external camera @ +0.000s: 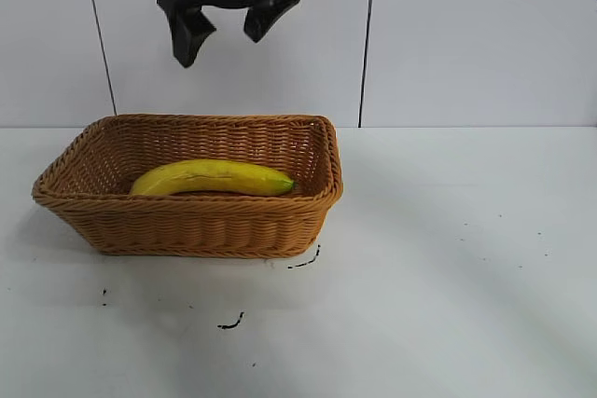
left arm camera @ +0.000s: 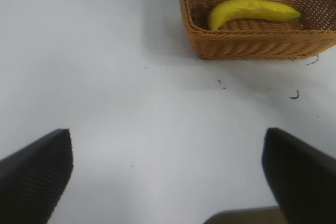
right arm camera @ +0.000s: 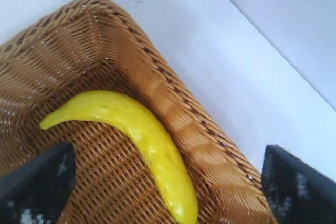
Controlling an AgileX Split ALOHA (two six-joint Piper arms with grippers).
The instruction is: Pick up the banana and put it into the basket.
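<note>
At the bottom of the right wrist frame, the right gripper (right arm camera: 168, 184) is seen spread and empty over the banana (right arm camera: 152, 140), laid inside the basket (right arm camera: 173, 111), whose rim could be snagged if that gripper is pulled away low; the left gripper (left arm camera: 168, 182) is held spread, well apart.
</note>
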